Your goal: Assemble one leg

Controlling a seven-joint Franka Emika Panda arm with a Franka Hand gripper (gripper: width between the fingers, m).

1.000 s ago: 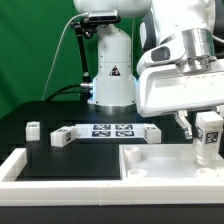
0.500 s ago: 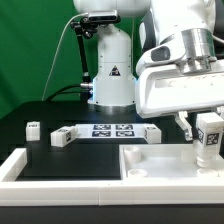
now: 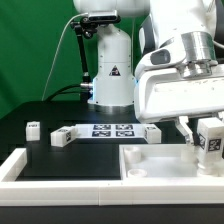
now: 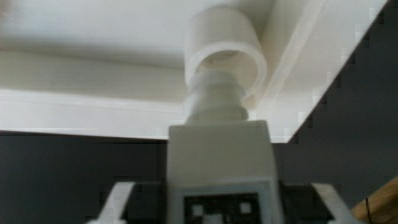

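My gripper (image 3: 207, 138) is shut on a leg (image 3: 211, 146), a small white block with a black-and-white tag on its face. I hold it upright at the exterior view's right, its lower end down at the large white tray-like piece (image 3: 150, 166). In the wrist view the leg (image 4: 221, 140) runs away from the camera between my two fingers (image 4: 118, 202), its round far end against the white tray-like piece (image 4: 89, 80). My gripper (image 4: 222, 208) clamps the tagged end.
The marker board (image 3: 110, 130) lies mid-table. A small white tagged block (image 3: 33, 128) stands at the exterior view's left, and another white part (image 3: 60, 138) lies by the board's end. A white raised border (image 3: 15, 165) runs along the front.
My gripper has moved a little toward the exterior camera with the leg, staying at about the same height. The other parts have not moved.
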